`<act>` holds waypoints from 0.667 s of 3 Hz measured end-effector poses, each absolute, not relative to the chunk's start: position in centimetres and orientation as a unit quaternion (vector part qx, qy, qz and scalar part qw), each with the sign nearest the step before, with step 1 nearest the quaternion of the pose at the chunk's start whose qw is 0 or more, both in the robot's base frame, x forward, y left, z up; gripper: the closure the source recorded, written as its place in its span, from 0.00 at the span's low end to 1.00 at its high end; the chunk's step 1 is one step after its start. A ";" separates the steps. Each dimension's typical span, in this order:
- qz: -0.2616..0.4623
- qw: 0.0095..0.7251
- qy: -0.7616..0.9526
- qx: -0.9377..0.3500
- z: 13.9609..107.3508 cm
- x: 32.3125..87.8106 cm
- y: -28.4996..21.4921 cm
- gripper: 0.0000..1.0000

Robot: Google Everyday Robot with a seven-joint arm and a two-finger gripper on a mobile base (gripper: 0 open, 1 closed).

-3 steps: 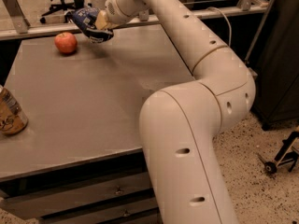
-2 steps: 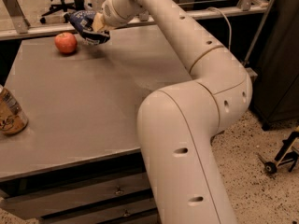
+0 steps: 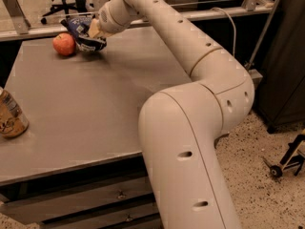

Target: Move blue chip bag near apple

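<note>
The red apple [image 3: 64, 44] sits on the grey table [image 3: 95, 104] at its far left. The dark blue chip bag [image 3: 84, 33] hangs just right of the apple, almost touching it, low over the table top. My gripper [image 3: 93, 31] is at the far end of the long white arm and is opening to let go of the blue chip bag. The bag's right part is hidden behind the gripper.
A tan drink can [image 3: 10, 116] stands at the table's left edge, nearer the front. My white arm [image 3: 190, 128] rises at the table's right side. A glass rail [image 3: 28, 27] runs behind the table. Drawers [image 3: 95, 199] sit under the front edge.
My gripper has moved left and slightly down with the blue chip bag, bringing it closer to the apple. The apple has moved slightly left; the can has not moved.
</note>
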State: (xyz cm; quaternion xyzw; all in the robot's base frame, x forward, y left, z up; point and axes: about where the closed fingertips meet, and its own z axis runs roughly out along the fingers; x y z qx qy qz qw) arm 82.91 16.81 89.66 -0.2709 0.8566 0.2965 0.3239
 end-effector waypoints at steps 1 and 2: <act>0.294 0.323 0.860 -0.263 89.1 82.7 16.8 0.08; 0.284 0.333 0.862 -0.258 89.3 82.5 15.6 0.00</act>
